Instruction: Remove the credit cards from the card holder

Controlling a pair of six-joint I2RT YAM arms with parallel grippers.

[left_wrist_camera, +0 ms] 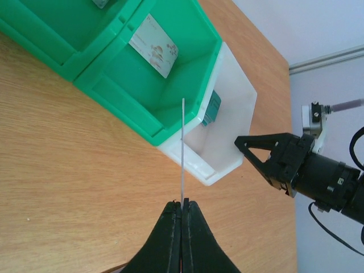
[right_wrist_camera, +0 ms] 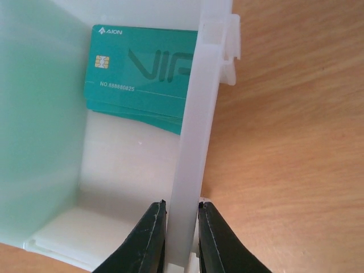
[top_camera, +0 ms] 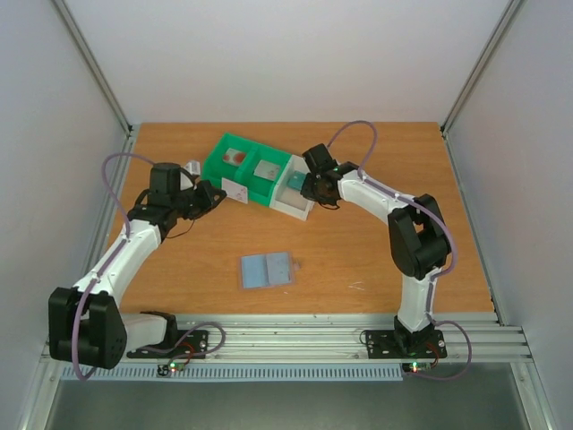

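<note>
The card [left_wrist_camera: 182, 153] stands on edge, pinched at its near end by the closed left end effector [left_wrist_camera: 183, 206]. Its long axis runs straight ahead from the fingertips, and its far end is by the front wall of the tray's green part. The right end effector [right_wrist_camera: 182, 219] clamps the tray's white wall, likely to shift it. The holder [top_camera: 267, 269] lies open on the tabletop [top_camera: 376, 260], nearer the bases and well apart from both. The drop looks like the left arm's job.

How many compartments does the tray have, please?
3, side by side: the left green compartment, the middle green compartment and, on the right, the white compartment, whose wall the right hand pinches. None seems hidden.
</note>
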